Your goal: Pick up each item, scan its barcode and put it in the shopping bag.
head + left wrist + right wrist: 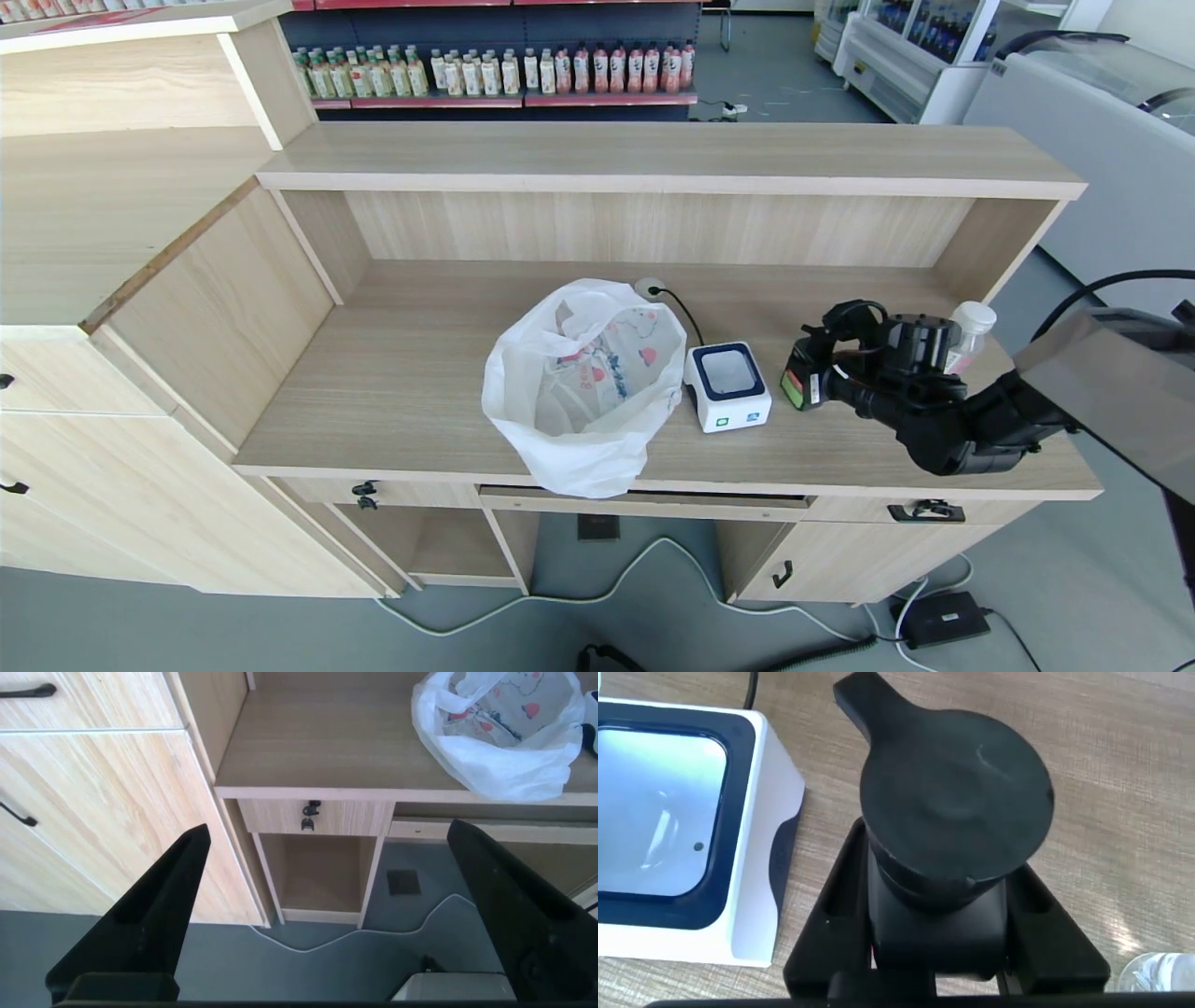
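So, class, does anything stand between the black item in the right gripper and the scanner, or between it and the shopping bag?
Nothing visible blocks the scanner: the black item, held in the right gripper, is just beside it over bare counter. Toward the shopping bag, only the low scanner itself stands between.
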Available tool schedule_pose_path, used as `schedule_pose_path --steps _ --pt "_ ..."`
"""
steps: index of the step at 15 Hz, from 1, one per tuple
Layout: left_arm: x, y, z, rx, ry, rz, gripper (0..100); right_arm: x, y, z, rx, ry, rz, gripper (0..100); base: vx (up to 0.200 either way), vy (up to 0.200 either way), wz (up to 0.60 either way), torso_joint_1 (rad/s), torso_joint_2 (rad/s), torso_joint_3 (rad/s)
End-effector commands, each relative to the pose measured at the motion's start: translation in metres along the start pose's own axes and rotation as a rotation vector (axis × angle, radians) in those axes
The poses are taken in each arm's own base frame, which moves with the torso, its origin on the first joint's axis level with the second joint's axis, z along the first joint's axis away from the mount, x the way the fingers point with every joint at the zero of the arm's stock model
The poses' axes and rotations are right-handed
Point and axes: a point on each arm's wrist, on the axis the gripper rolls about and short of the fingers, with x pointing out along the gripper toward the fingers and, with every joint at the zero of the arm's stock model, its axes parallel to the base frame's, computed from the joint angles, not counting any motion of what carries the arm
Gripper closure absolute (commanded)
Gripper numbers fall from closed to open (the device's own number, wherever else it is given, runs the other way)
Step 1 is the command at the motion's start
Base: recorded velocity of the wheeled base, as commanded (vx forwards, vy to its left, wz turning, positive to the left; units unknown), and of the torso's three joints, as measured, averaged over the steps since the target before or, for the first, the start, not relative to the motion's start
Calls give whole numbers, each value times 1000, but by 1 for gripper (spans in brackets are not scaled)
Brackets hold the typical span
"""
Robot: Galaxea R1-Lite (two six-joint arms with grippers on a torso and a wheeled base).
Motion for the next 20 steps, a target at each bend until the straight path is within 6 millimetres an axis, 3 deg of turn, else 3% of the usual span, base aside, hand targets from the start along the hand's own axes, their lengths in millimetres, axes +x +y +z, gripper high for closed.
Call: schedule_pose_path --steps 1,2,4,7,8,9,10,11,12,14,16,17,20 --pt "0 0 0 0 -2 1 0 -9 -7 12 -21 -23 -18 100 0 0 0 0 0 0" --pt "0 0 0 0 0 1 0 -11 -9 16 -29 -31 -23 100 0 0 0 0 0 0" --pt "0 0 0 0 0 1 0 -54 -25 51 -118 -48 -53 100 0 0 0 0 0 0" --pt "0 0 0 0 -2 1 0 -106 -22 88 -134 -100 -45 100 0 0 0 0 0 0" --pt "0 0 0 0 -2 1 0 -120 -17 109 -153 -159 -8 100 0 0 0 0 0 0" --pt "0 0 0 0 -2 1 0 -120 -17 109 -153 -159 -8 100 0 0 0 0 0 0" --pt "0 0 0 0 0 1 0 -147 2 146 -270 -283 28 100 0 0 0 0 0 0" --pt "0 0 0 0 0 3 0 -164 11 157 -355 -325 34 100 0 0 0 0 0 0" --pt "0 0 0 0 -2 1 0 -185 20 159 -465 -350 41 100 0 0 0 0 0 0" --pt "0 0 0 0 -2 3 0 -242 36 135 -813 -346 48 100 0 0 0 0 0 0" --pt "0 0 0 0 -2 1 0 -261 41 127 -1025 -422 116 100 0 0 0 0 0 0" --pt "0 0 0 0 -2 1 0 -262 55 131 -1195 -567 219 100 0 0 0 0 0 0" --pt "0 0 0 0 -2 1 0 -283 66 156 -1600 -820 -7 100 0 0 0 0 0 0"
